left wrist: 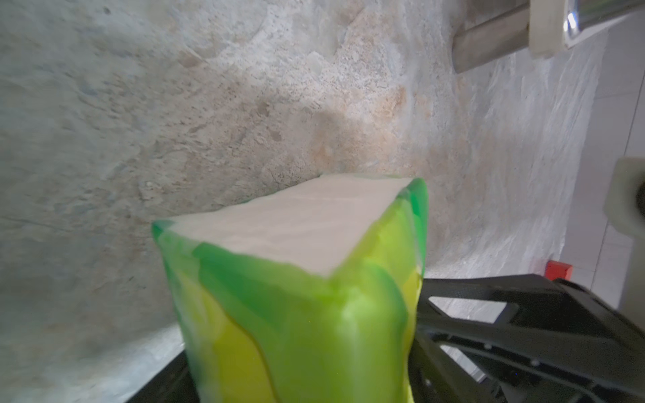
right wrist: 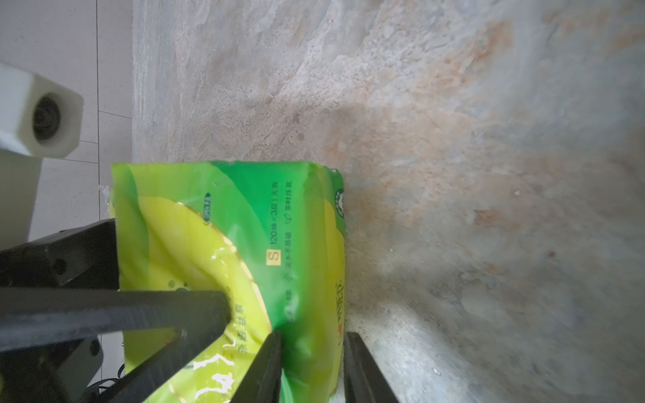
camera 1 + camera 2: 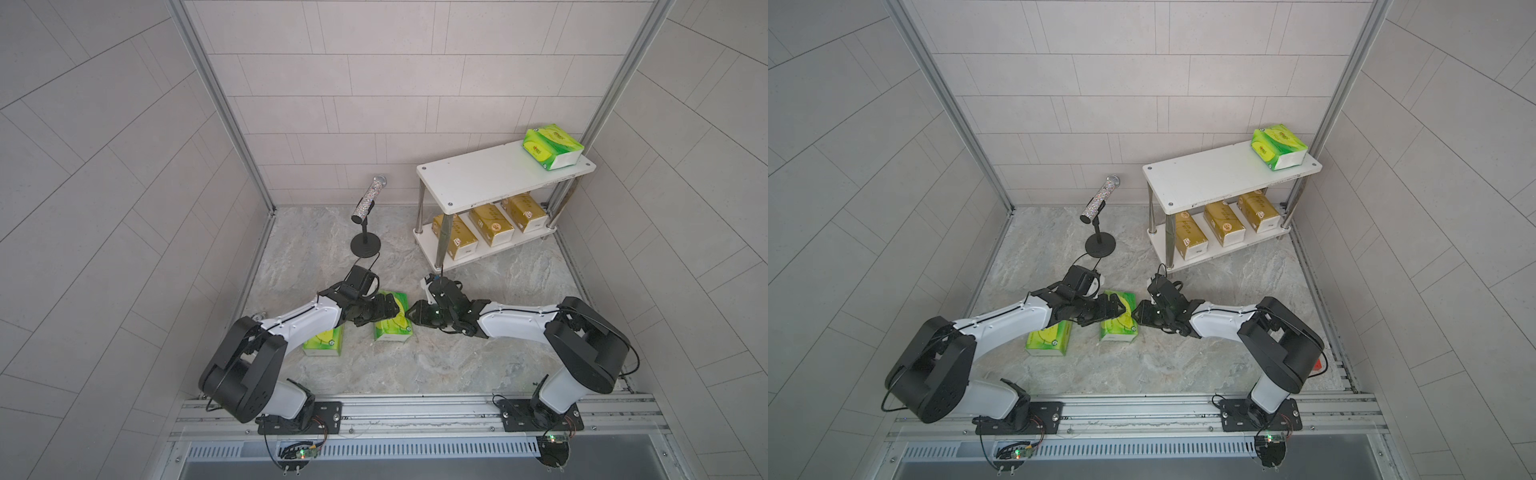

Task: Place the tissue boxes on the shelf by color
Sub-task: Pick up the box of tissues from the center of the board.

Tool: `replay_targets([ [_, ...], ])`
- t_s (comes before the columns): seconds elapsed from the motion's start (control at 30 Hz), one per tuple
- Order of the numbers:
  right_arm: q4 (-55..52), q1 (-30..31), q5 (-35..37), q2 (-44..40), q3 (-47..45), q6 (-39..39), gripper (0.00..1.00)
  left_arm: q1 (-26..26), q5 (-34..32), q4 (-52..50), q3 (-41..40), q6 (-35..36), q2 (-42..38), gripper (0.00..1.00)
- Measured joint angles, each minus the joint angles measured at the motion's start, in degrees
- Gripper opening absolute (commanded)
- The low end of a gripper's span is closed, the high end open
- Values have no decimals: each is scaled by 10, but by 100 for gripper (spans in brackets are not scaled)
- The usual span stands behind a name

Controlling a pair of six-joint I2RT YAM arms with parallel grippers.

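The right gripper [image 3: 409,312] pinches one edge of a green tissue pack [image 3: 394,330] at the middle of the desk [image 3: 457,357]. The left gripper [image 3: 384,309] straddles it, grip unclear. A second green pack [image 3: 324,343] lies near. The top board of the shelf [image 3: 469,174] is open except for a third green pack [image 3: 552,147] at its right end.
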Motion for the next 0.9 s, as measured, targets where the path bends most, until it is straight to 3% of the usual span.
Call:
replay_targets([
  [0.2, -15, -2, 5, -1, 4, -15, 41, 1, 5, 13, -2, -26, -3, 64],
  [0.5, -102, -3, 51, -87, 3, -96, 66, 8, -28, -38, 10, -71, -34, 62],
  [0.7, -136, 27, 89, -236, 5, -237, 79, 31, -42, -113, 59, -115, -41, 61],
  [0.9, -142, 129, 163, -295, 4, -423, 85, 49, -36, -174, 109, -173, -66, 61],
])
